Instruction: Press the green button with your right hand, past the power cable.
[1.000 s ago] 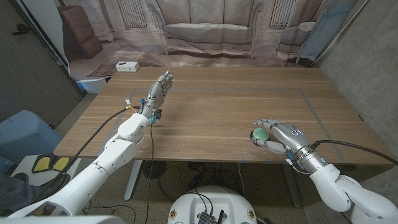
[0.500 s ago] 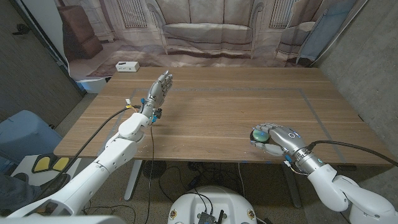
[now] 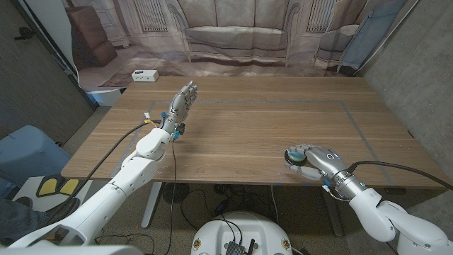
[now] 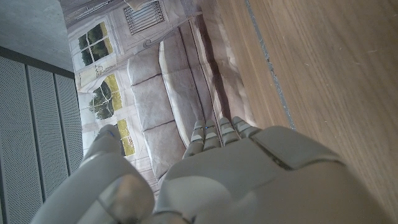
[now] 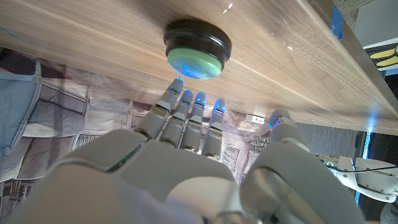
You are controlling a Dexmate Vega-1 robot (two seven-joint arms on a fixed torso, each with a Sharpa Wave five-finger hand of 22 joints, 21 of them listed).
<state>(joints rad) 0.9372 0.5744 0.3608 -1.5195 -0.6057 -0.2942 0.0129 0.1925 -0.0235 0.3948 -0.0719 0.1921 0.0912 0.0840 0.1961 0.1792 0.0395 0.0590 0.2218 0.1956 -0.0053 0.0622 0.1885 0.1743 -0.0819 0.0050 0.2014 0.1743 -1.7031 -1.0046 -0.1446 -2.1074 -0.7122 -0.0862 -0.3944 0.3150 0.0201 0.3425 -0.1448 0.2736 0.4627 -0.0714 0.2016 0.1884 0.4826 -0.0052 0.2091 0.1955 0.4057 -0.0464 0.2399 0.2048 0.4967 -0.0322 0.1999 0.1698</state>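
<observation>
Overhead, the right hand (image 3: 316,159), fingers spread, covers the green button (image 3: 296,151) at the table's (image 3: 248,134) five o'clock. Up close, fingertips (image 5: 176,87) reach the button (image 5: 196,62); pressing seems unfinished. Left hand (image 4: 236,180) waits, holding nothing.

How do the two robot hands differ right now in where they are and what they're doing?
The right robot hand hangs over the green button near the table's front edge, fingers arched above its cap; the left robot hand is raised far from it, toward the table's back left, fingers pointing forward, near nothing. Both are silver-grey and hold nothing.
</observation>
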